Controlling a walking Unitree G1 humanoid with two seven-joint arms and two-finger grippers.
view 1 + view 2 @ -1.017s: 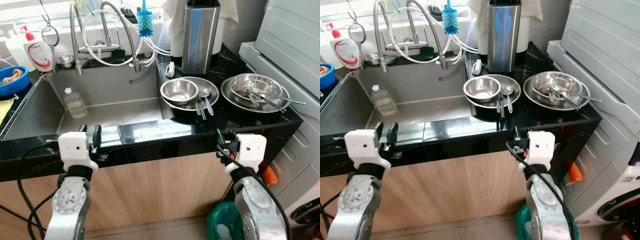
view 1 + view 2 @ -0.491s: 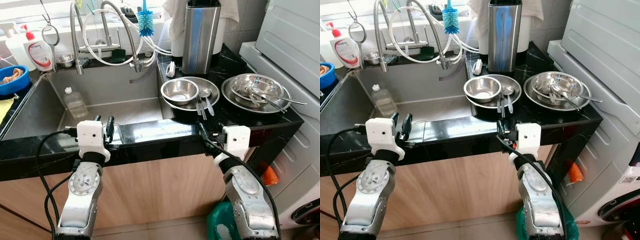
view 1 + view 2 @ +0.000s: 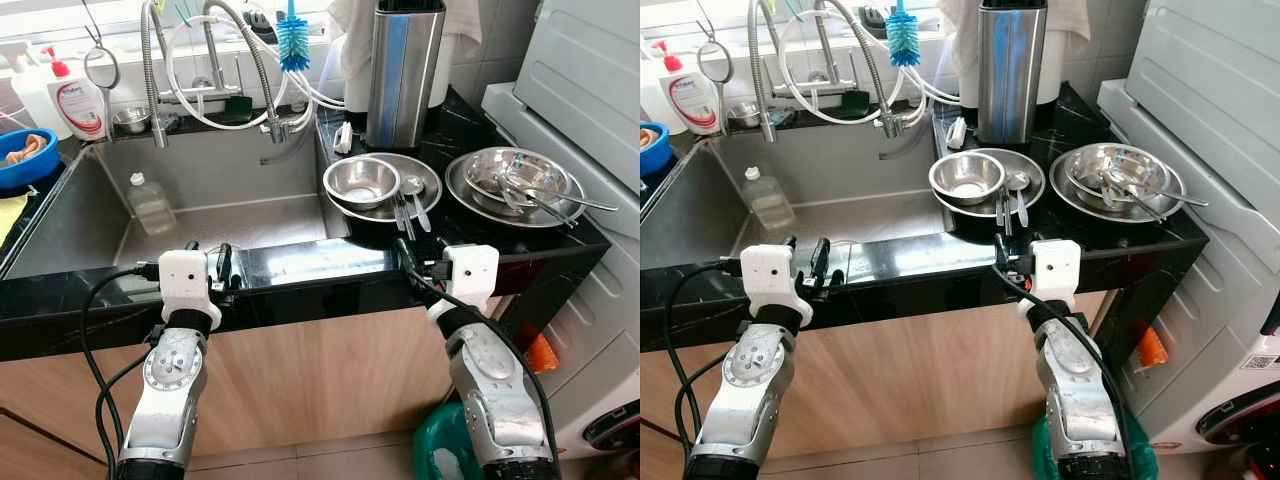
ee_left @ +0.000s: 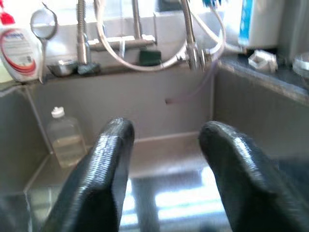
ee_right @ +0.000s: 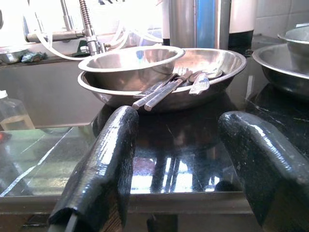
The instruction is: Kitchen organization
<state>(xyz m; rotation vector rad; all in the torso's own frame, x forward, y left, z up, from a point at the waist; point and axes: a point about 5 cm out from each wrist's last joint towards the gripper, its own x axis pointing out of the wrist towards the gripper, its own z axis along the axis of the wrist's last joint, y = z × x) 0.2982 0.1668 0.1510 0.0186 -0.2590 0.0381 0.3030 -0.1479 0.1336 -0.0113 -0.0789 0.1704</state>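
Before me runs a black, glossy stone countertop point(image 3: 470, 235) over pale wood cabinet fronts point(image 3: 320, 380). A steel sink basin point(image 3: 70, 225) is sunk into it on my left. Daylight pours through the window point(image 3: 700, 15) behind the taps. A white appliance point(image 3: 1210, 110) stands at my right. The floor point(image 3: 310, 462) below is light.

You can't read any text here. The white soap bottle point(image 3: 76, 98) with the red pump, standing at the back left corner of the sink point(image 3: 75, 225), carries a label with a red band and dark print, but the lettering is too small and blurred for you to make out. In the left wrist view the same label point(image 4: 18, 48) shows only smeared red and dark marks. The clear bottle point(image 3: 150, 204) inside the sink shows no legible print.
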